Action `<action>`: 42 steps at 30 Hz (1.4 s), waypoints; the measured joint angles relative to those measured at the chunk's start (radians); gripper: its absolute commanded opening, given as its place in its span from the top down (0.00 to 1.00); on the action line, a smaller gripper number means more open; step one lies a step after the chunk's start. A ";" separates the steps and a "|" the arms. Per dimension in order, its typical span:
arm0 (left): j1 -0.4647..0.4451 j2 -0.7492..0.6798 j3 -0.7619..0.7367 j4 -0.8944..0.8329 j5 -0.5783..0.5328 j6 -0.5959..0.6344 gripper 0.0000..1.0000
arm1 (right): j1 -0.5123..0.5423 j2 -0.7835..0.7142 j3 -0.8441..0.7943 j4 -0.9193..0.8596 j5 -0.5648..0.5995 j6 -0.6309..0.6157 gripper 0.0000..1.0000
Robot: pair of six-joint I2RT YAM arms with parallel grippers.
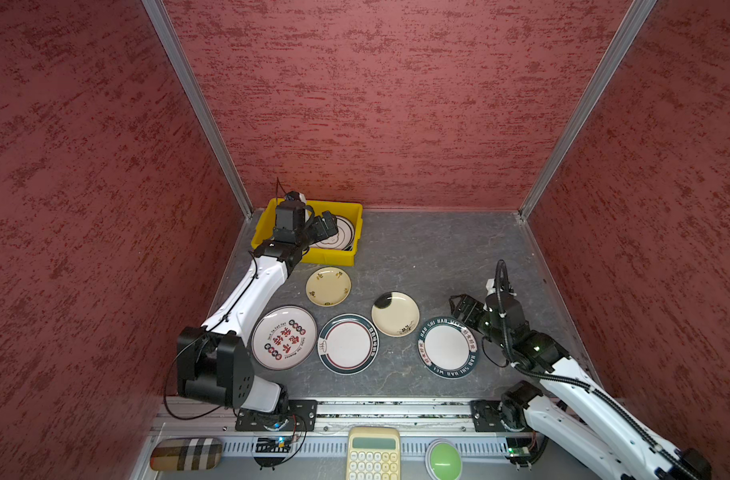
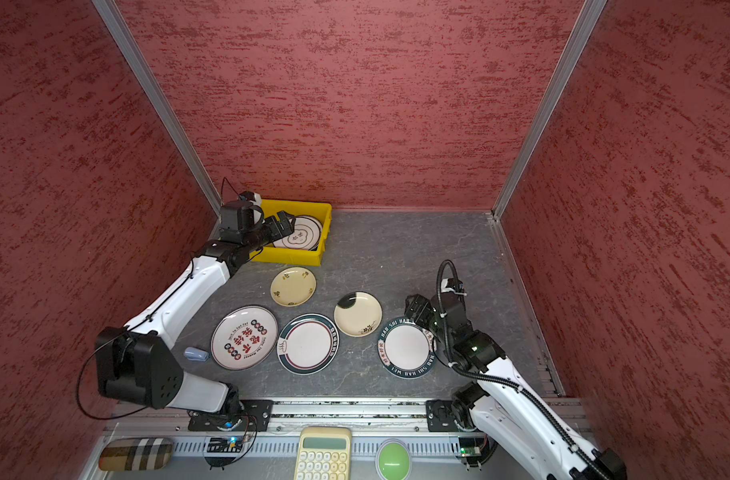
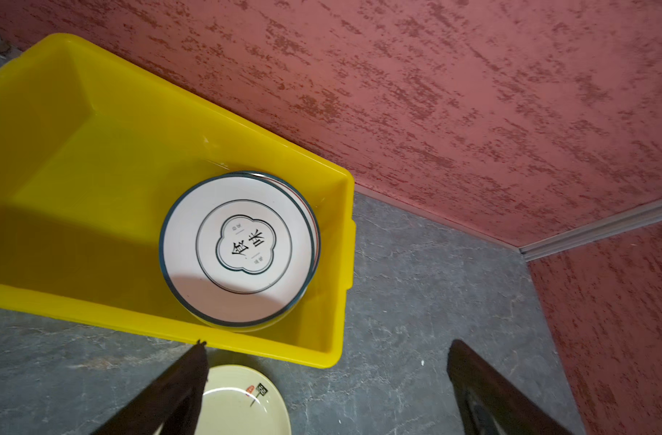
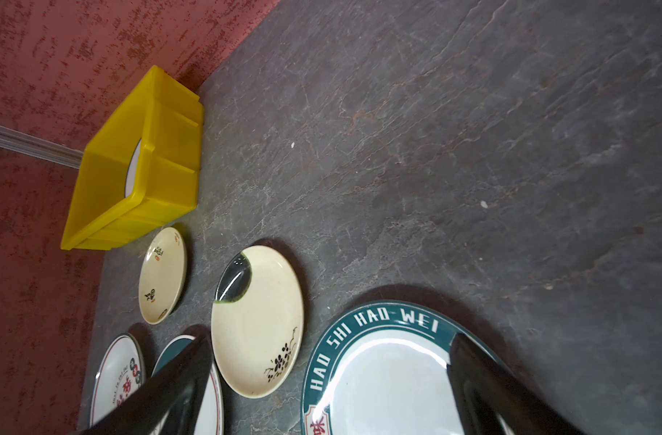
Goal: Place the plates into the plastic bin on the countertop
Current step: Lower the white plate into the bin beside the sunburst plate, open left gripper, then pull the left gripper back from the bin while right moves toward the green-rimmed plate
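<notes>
plates in bin: you have a stack of plates (image 3: 239, 248) lying flat at the right end of the plastic bin (image 3: 95, 113). The top one is white with a thin dark rim and black characters in the centre. Can't tell how many lie under it.
plastic bin: yellow, in the far left corner of the countertop (image 1: 438, 257), against the back wall.
plates on counter: five, each lying flat on its own. The small cream floral plate (image 1: 328, 286) is just in front of the bin and the cream plate with dark patch (image 1: 395, 313) is mid-counter. Toward the near edge, left to right, are the red-lettered plate (image 1: 284, 337), green-rimmed plate (image 1: 348, 343) and HAO SHI HAO WEI plate (image 1: 448, 347).
left gripper: your left gripper (image 3: 328, 346) hangs over the bin's near wall, fingers wide, nothing held.
right gripper: your right gripper (image 4: 331, 339) is over the far rim of the HAO SHI HAO WEI plate, fingers wide, nothing between them. Can't tell if it touches.
front rail: calculator (image 1: 373, 453) and green button (image 1: 443, 459), off the counter.
</notes>
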 measured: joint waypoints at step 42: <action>-0.226 -0.596 -0.726 0.158 0.007 -0.078 0.01 | -0.172 0.232 0.106 -0.082 -0.240 -0.159 0.01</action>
